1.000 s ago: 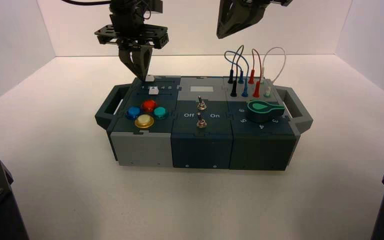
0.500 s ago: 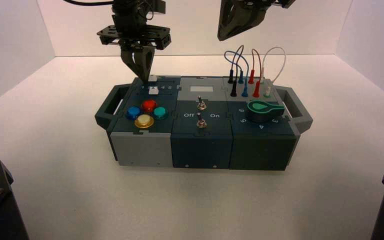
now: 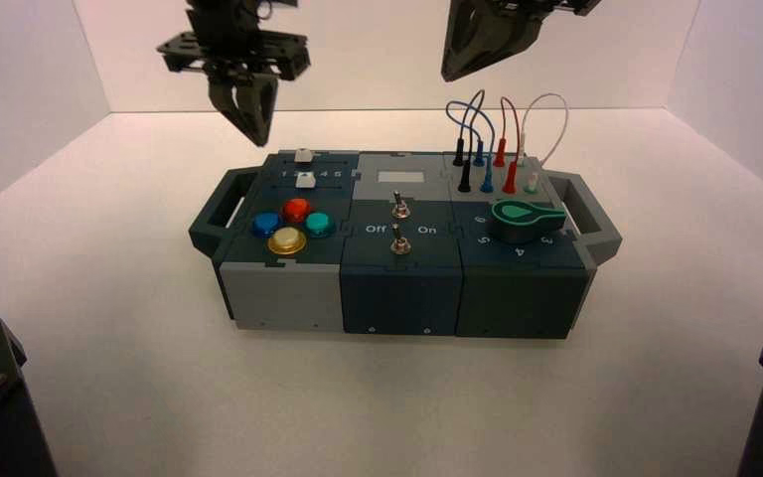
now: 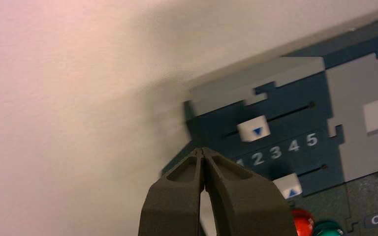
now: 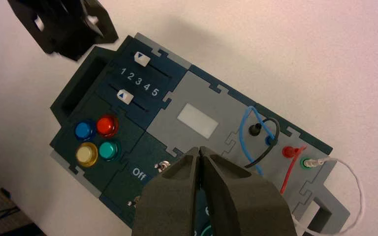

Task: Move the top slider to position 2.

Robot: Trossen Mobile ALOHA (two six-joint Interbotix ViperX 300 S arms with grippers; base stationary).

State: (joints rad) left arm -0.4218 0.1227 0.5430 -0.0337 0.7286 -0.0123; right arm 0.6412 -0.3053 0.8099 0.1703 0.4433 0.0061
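Note:
The top slider [image 4: 253, 129] is a small off-white knob with a blue arrow in a dark slot on the box's back left [image 3: 303, 155] [image 5: 141, 59]. It stands about level with position 2 [image 4: 258, 158] [image 5: 131, 76] in the white row of numerals. My left gripper [image 3: 248, 117] [image 4: 204, 152] hangs shut and empty, above and to the left of the box, clear of the slider. My right gripper [image 3: 477, 55] [image 5: 199, 150] is parked high over the box's back, shut on nothing.
A second white slider [image 4: 288, 187] sits on the other side of the numeral row. Coloured push buttons [image 3: 288, 224], two toggle switches [image 3: 398, 224], a green dial [image 3: 525, 219] and plugged wires [image 3: 497, 139] fill the rest of the box. White walls stand around the table.
My left gripper has lifted off the top slider and swung up and to the left. The right arm has barely moved.

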